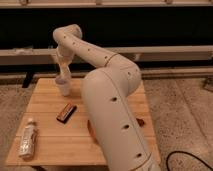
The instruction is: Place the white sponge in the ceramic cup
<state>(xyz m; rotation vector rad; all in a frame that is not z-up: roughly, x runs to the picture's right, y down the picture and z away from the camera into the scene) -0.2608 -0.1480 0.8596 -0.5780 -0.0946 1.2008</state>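
Note:
The ceramic cup [63, 89] is small and white and stands at the back left of the wooden table [50, 127]. My gripper [62, 74] points down at a tilt directly over the cup, its tip right at the cup's rim. The white sponge does not show as a separate thing. A pale shape at the gripper's tip above the cup may be the sponge, but I cannot tell. My large white arm [112, 110] crosses the right half of the table.
A dark rectangular bar with an orange edge [66, 112] lies mid-table in front of the cup. A pale plastic bottle [27, 138] lies at the front left. An orange-brown bowl [90, 128] is mostly hidden behind my arm. A dark wall with rails runs behind the table.

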